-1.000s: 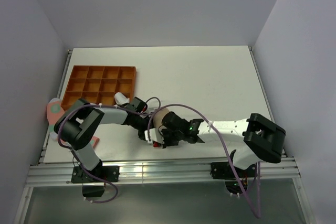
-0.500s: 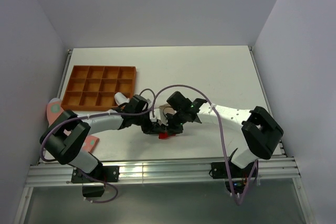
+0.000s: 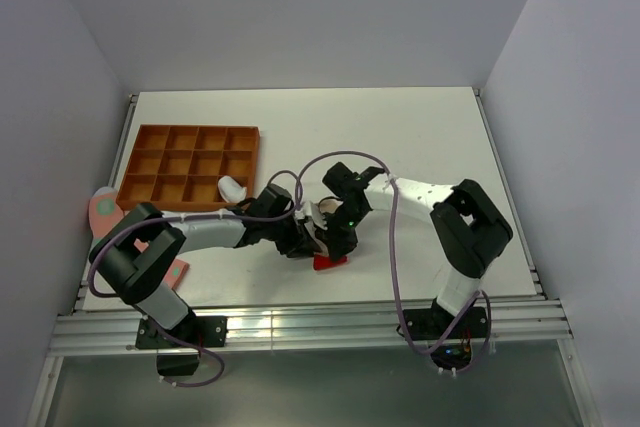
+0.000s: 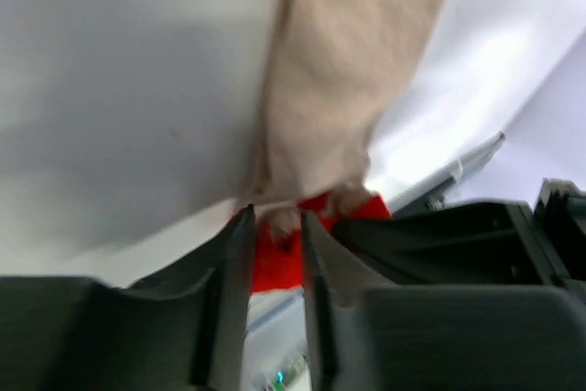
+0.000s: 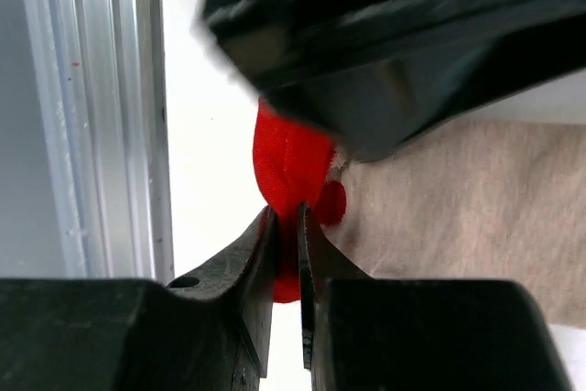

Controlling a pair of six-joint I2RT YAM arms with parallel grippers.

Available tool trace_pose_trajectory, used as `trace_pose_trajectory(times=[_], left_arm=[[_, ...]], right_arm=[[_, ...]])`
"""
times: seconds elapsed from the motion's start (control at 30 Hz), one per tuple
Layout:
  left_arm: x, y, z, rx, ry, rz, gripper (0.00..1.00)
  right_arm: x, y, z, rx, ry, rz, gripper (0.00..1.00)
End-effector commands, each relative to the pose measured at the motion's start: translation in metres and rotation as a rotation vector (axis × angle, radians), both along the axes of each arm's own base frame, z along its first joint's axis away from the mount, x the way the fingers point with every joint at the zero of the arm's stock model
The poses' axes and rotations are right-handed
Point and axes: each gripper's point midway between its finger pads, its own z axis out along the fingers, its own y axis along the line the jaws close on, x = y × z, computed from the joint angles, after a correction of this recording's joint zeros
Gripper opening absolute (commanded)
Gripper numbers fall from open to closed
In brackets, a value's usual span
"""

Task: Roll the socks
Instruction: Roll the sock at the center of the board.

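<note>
Beige sock (image 4: pixel 348 70): soft matte knit, a limp tube running away from my left pincer (image 4: pixel 275 219). Its jaws stand slightly apart with the sock's end at their tips, and the red sock (image 5: pixel 288 162), a brighter and smoother knit, is bunched just beyond. My right pincer (image 5: pixel 286 217) is clamped thin on the red sock's edge, with the beige sock lying to its right. Versus a second ago, both pincers sit farther from the bases and the left jaws were tighter.
</note>
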Motion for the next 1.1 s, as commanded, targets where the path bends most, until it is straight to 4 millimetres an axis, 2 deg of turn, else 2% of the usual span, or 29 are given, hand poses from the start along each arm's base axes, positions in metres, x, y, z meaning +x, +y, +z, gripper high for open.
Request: trace_pose_trajectory(times=[0.0,0.03,0.1,0.23,0.33,0.47,0.57,0.63,0.73,0.77,0.93,1.07], left_arm=[[0.03,-0.006,0.01,0.024,-0.127,0.058,0.34],[0.028,0.001,0.005,0.064,-0.121,0.062,0.35],[0.038,0.009,0.01,0.089,-0.196,0.092,0.37],[0.052,0.016,0.032,0.046,-0.354,0.139,0.37],[0.058,0.026,0.041,0.034,-0.448,0.182,0.34],[0.051,0.043,0.048,-0.015,-0.53,0.246,0.25],[0.052,0.042,0.067,-0.041,-0.685,0.214,0.21],[0.052,0.035,0.081,-0.054,-0.779,0.182,0.18],[0.042,0.02,0.092,-0.075,-0.912,0.073,0.17],[0.035,0.014,0.09,-0.078,-0.951,-0.003,0.17],[0.025,-0.012,0.084,-0.093,-1.054,-0.219,0.22],[0.011,-0.037,0.074,-0.157,-1.059,-0.392,0.28]], right_arm=[[-0.01,-0.008,0.007,-0.005,0.05,0.003,0.0],[-0.013,-0.011,0.005,-0.011,0.057,0.0,0.0],[-0.014,-0.012,0.004,-0.01,0.061,-0.004,0.0],[-0.017,-0.014,0.002,-0.015,0.106,-0.01,0.0],[-0.016,-0.017,0.001,-0.029,0.155,-0.02,0.0],[-0.012,-0.021,0.002,-0.035,0.231,-0.053,0.0],[-0.004,-0.025,0.001,-0.053,0.285,-0.091,0.0],[0.0,-0.025,-0.001,-0.048,0.32,-0.106,0.0],[0.003,-0.029,-0.001,-0.052,0.375,-0.137,0.0],[0.005,-0.03,-0.001,-0.053,0.385,-0.143,0.0],[0.003,-0.035,-0.001,-0.058,0.456,-0.143,0.0],[0.003,-0.039,-0.003,-0.065,0.481,-0.147,0.0]])
